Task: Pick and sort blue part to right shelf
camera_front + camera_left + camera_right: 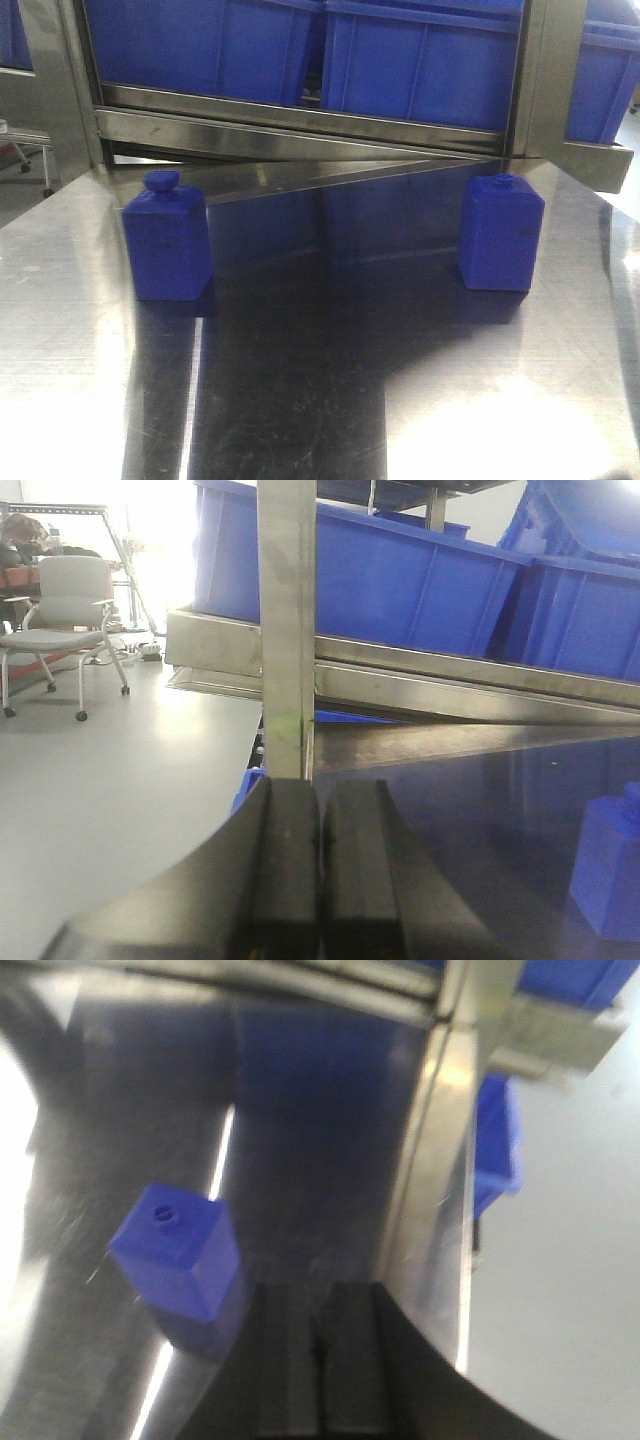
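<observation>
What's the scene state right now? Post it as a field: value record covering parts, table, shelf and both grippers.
blue part: upright on the table, right side of the front view, low flat cap up, not grasped
knobbed block: blue, upright, left side, well apart from the blue part
table: reflective steel
shelf: steel frame behind the table
bins: blue, on the shelf
left gripper: shut, empty
right gripper: shut, empty, over the table with the blue part to its left

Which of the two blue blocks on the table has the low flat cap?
The blue part on the front view's right; the other block, at left, wears a rounder knob.
</observation>
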Available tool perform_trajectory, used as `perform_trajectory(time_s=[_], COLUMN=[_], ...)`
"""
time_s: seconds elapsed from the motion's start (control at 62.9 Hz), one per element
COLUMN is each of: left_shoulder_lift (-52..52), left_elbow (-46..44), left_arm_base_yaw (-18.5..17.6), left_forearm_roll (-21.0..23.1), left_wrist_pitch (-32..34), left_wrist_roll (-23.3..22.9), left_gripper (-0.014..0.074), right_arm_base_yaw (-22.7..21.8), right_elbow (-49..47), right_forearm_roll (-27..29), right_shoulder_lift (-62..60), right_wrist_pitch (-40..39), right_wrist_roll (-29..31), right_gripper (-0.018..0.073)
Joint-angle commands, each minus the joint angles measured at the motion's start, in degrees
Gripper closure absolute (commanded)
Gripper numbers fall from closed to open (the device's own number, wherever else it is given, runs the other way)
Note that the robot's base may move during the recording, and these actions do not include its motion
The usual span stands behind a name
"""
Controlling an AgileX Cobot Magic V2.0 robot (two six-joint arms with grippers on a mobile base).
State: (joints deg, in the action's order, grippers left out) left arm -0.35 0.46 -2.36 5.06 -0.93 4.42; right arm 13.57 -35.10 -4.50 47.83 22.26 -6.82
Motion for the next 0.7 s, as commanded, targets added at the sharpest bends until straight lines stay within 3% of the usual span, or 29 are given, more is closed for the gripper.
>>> perform_trajectory(time_s=[0.0, 0.111, 0.239, 0.477, 0.684], left_shoulder_lift=[-1.19, -1.19, -1.19, -1.19, -1.19], left_elbow=[1.28, 1.28, 1.28, 1.28, 1.28], left_arm_base_yaw=[0.0, 0.0, 0.0, 0.0, 0.0], left_forearm_roll=[0.07, 0.07, 0.07, 0.07, 0.07], left_wrist_pitch=[4.92, 4.92, 4.92, 4.92, 4.92], left_wrist_roll=[-0.23, -0.23, -0.23, -0.23, -0.23], left_gripper=[0.0472, 0.0473, 0.0472, 0.0473, 0.0472], right_arm_base_yaw=[2.55, 5.09, 7.01, 9.14, 11.4], right_elbow=[-4.97, -9.07, -15.19, -29.34, -40.14], right_forearm_roll=[-1.68, -1.68, -1.62, -2.51, -2.26], right_shoulder_lift=[5.43, 12.21, 19.03, 29.8, 37.78], right_wrist_pitch=[-1.08, 1.84, 8.65, 27.86, 37.59], right_wrist_roll=[-3.92, -7.08, -14.78, -21.04, -22.55], right_gripper=[0.0431, 0.023, -0.0076, -0.0055, -0.0055])
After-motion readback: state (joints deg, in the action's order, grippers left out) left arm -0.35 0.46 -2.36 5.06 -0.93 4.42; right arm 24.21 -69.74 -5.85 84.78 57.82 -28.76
